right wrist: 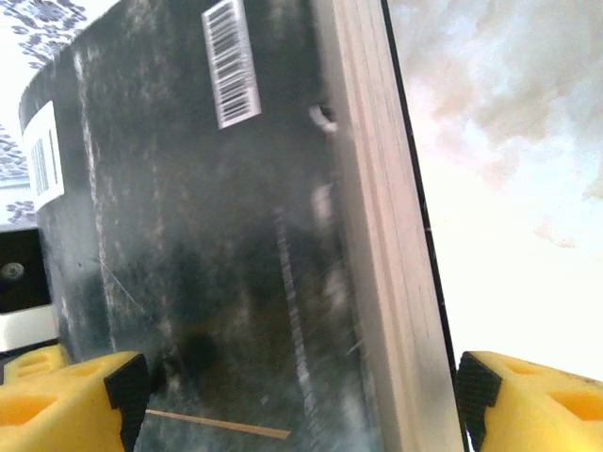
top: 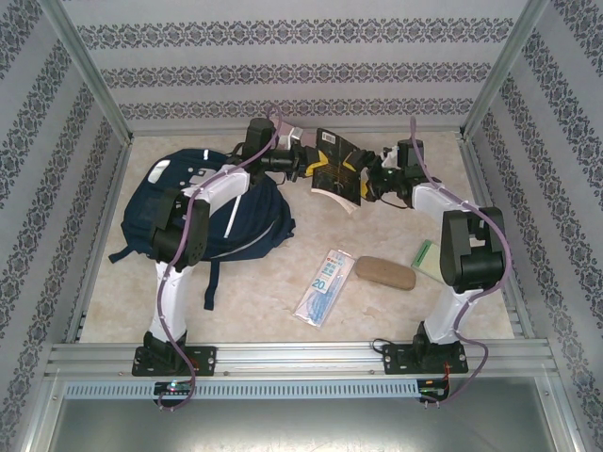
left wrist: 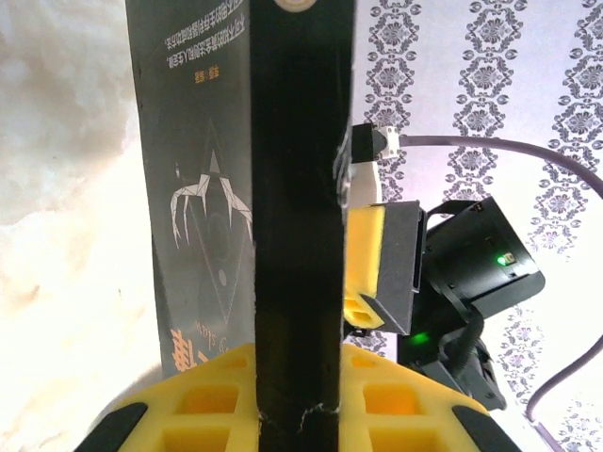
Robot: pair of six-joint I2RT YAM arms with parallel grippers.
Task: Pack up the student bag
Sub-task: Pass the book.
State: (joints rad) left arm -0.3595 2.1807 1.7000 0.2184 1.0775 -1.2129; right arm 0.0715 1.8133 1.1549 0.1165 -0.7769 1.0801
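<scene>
On the pale marbled surface [top: 254, 315], nearest the arm bases at about 6 o'clock, lay a clear plastic packet with blue print [top: 325, 285]. Just beside it, toward 4 o'clock, lay a brown oblong case [top: 384, 272]. Near that, by the right arm, was a pale green flat item [top: 426, 256], partly hidden.

At 9 o'clock the student bag [top: 268, 215], a large navy blue fabric backpack, lay on the surface beneath the left arm, with a dark strap reaching toward the near edge.

Farthest away, at 12 o'clock, a black paperback book [top: 334, 162] was held between the two arms. The left end effector [top: 307, 167] was clenched on the book at its spine, one yellow finger against each cover. The right end effector [top: 364, 181] was released, its yellow fingers spread to either side of the book's cream page edge.
</scene>
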